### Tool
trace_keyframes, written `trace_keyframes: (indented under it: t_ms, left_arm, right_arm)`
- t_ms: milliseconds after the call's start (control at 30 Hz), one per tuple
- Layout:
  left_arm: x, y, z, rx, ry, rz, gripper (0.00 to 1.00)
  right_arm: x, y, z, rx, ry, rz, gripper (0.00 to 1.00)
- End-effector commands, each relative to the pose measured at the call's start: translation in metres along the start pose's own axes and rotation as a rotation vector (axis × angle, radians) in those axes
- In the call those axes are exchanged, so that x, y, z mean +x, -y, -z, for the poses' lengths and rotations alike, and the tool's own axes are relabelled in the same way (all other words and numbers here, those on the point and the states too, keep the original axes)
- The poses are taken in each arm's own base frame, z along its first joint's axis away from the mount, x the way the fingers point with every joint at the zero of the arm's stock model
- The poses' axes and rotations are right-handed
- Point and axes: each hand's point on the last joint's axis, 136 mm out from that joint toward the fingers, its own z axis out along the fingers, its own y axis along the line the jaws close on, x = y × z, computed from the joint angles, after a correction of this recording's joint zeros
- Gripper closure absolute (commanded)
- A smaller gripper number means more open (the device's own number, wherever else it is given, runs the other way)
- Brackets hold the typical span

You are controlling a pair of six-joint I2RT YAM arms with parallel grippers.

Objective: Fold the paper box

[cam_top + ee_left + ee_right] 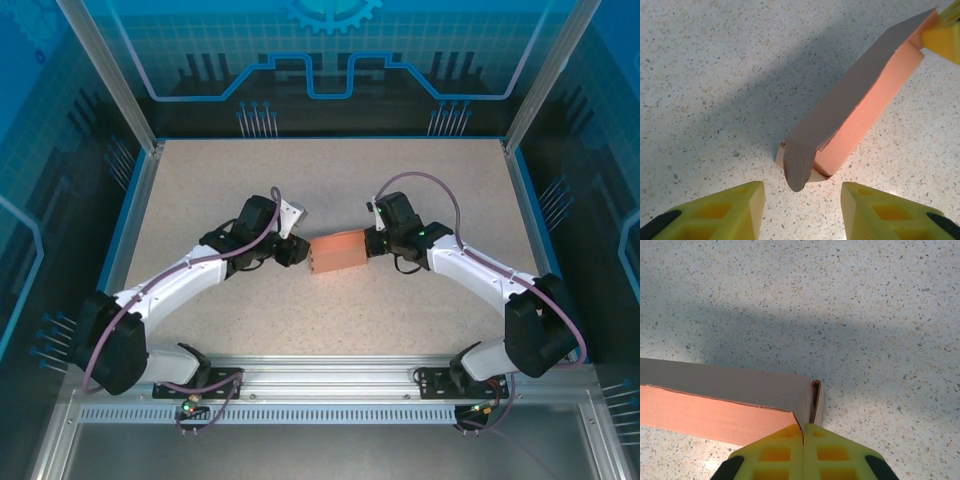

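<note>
The paper box (pixel 337 252), salmon-pink and folded into a long shape, is held up above the speckled table between my two grippers. In the left wrist view the paper box (pixel 865 100) runs away to the upper right, and a rounded end flap (pixel 799 167) hangs down over its near end. My left gripper (pixel 802 201) stands open just short of that flap, with nothing between its fingers (pixel 735 212). My right gripper (pixel 803 430) is shut on a thin wall edge at the other end of the paper box (pixel 715 400), beside a loose side flap (pixel 817 402). From above, my left gripper (pixel 298 250) and right gripper (pixel 372 243) flank the box.
The speckled table (pixel 330 180) has free room all around the box. A blue raised rim (pixel 128 215) borders it, with metal frame posts at the back corners. The arm bases sit on a rail (pixel 330 385) at the near edge.
</note>
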Motion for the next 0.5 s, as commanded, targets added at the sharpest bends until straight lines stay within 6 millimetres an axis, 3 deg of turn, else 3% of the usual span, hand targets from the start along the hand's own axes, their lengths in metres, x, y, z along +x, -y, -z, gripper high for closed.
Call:
trace_keyframes:
  t_ms: [0, 467]
  left_arm:
    - [-0.005, -0.002, -0.003, -0.018, -0.024, -0.012, 0.58]
    - [-0.013, -0.004, -0.015, -0.007, -0.02, -0.016, 0.71]
  right_arm:
    - [0.003, -0.005, 0.003, -0.009, -0.003, 0.001, 0.95]
    - [0.003, -0.005, 0.001, -0.011, -0.007, 0.001, 0.95]
